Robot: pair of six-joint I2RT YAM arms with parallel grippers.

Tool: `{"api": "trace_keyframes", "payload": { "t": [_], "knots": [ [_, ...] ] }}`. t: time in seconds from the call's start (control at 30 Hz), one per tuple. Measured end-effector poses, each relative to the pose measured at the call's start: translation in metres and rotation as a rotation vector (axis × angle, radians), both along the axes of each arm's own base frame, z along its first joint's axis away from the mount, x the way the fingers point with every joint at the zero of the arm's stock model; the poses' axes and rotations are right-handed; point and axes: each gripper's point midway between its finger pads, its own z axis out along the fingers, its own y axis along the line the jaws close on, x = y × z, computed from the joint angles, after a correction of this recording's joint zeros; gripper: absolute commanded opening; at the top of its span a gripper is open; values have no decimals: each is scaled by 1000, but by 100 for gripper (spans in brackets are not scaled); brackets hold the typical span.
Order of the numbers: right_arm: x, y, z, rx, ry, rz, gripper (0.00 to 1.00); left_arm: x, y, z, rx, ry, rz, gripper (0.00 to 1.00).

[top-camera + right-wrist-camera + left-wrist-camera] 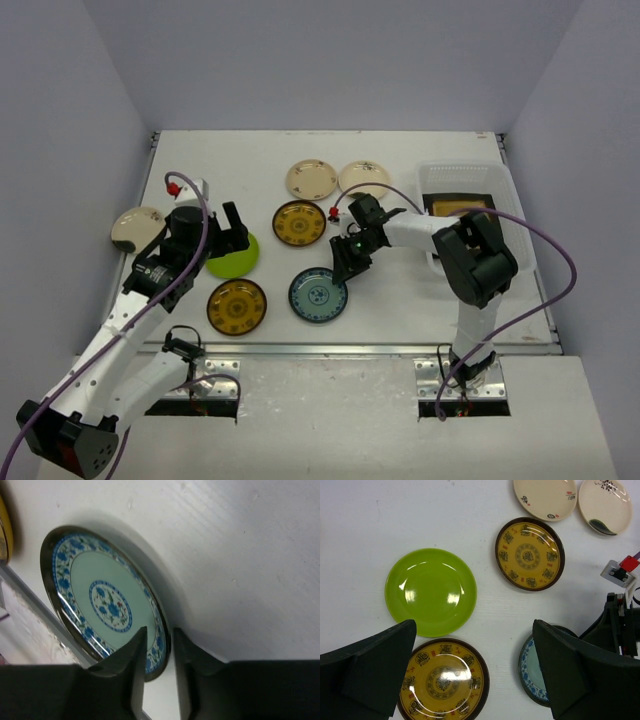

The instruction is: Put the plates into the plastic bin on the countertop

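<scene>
Right tool (159,640) straddles blue-white plate (100,600) at its rim — clamped or not, unclear.

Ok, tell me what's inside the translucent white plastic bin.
A square dark-rimmed plate with an amber centre lies in the translucent white plastic bin. The right arm covers the bin's near half, so anything there or beneath the plate is hidden.

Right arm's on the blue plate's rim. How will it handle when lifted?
The blue plate looks rigid, so it likely won't flex. Its glossy glaze may let it slip or pivot, since the right gripper pinches only the rim. Shallow and small, it is probably light.
</scene>
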Motion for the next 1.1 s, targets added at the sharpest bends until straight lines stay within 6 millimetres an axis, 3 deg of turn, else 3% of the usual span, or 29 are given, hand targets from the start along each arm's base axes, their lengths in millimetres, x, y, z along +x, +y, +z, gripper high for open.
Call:
{"api": "trace_keyframes", "payload": {
  "t": [0.1,0.33,0.43,0.53,0.6,0.7,0.8,0.87,0.93,1.0,1.1],
  "knots": [
    [-2,2,-5,10,19,5,0,0,-2,2,-6,-7,-9,100],
    [-4,4,-3,24,29,-10,0,-1,-3,3,-12,-10,-19,100],
    [-4,-1,14,39,3,-47,0,-1,-4,3,-13,-11,-21,100],
    [11,-20,55,106,-88,-171,0,-1,-4,3,-15,-13,-22,100],
    [33,-52,93,184,-168,-338,0,-1,-4,3,-16,-17,-24,100],
    [80,-132,144,259,-327,-672,0,-2,-5,4,-17,-20,-28,100],
    [101,-224,165,265,-409,-1020,0,-2,-5,3,-18,-17,-32,100],
    [100,-277,161,239,-414,-1229,0,-2,-6,3,-19,-16,-35,100],
    [93,-314,146,207,-376,-1400,0,-3,-6,2,-20,-15,-37,100],
    [82,-342,124,174,-314,-1542,0,-3,-6,2,-21,-15,-39,100],
    [69,-362,97,135,-232,-1661,1,-3,-7,2,-24,-14,-44,100]
  ]
}}
